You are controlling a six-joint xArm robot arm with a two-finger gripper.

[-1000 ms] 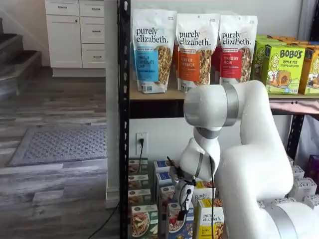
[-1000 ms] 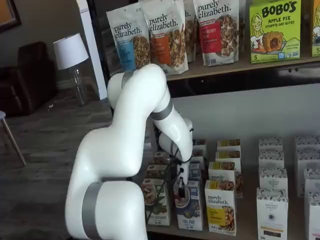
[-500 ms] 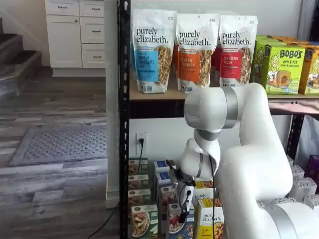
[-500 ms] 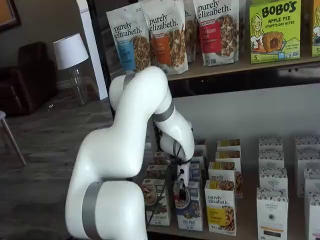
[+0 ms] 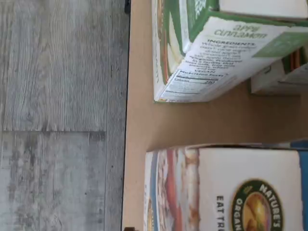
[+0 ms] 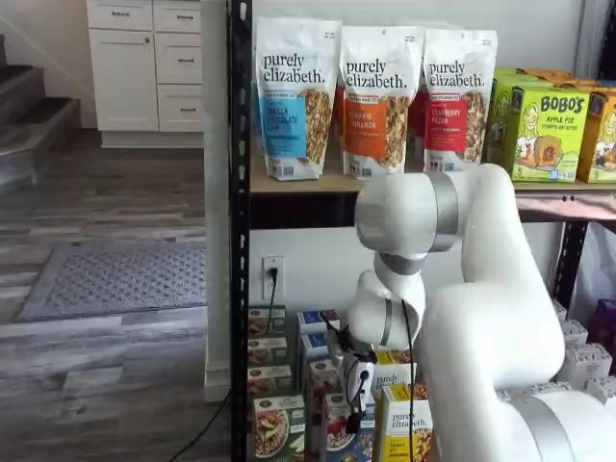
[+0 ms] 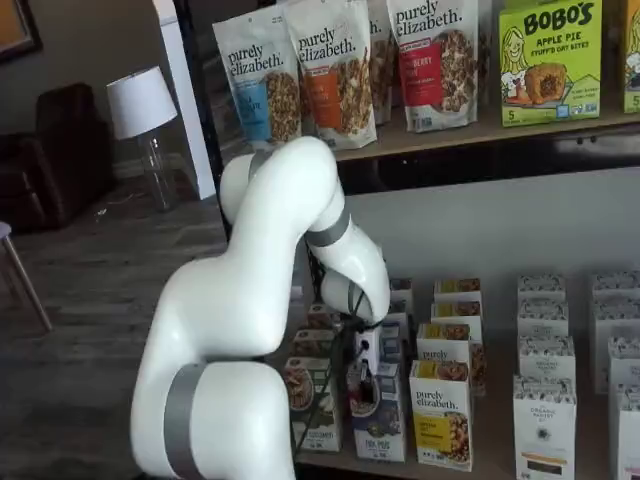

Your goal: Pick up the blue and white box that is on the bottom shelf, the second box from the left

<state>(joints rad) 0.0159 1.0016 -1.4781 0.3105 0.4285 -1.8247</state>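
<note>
The blue and white box (image 7: 380, 425) stands at the front of the bottom shelf (image 7: 492, 440), between a green-fronted carton (image 7: 314, 405) and a yellow-fronted carton (image 7: 442, 412). It also shows in a shelf view (image 6: 339, 435). My gripper (image 7: 362, 386) hangs at the box's top front; only dark fingers show against it, with no gap to be seen. In a shelf view the gripper (image 6: 354, 409) sits just above the box. The wrist view shows the box's white top (image 5: 231, 190) close up, with the green carton (image 5: 216, 48) beside it on the tan board (image 5: 139, 120).
More cartons stand in rows behind the front ones and white boxes (image 7: 545, 420) to the right. A black rack post (image 6: 239, 241) rises left of the cartons. Granola bags (image 6: 377, 96) and green boxes (image 6: 539, 120) fill the upper shelf. Grey wood floor (image 5: 57, 96) lies in front.
The arm's elbow has shifted slightly. The gripper stays at the top front of the blue and white box, which has not visibly moved.
</note>
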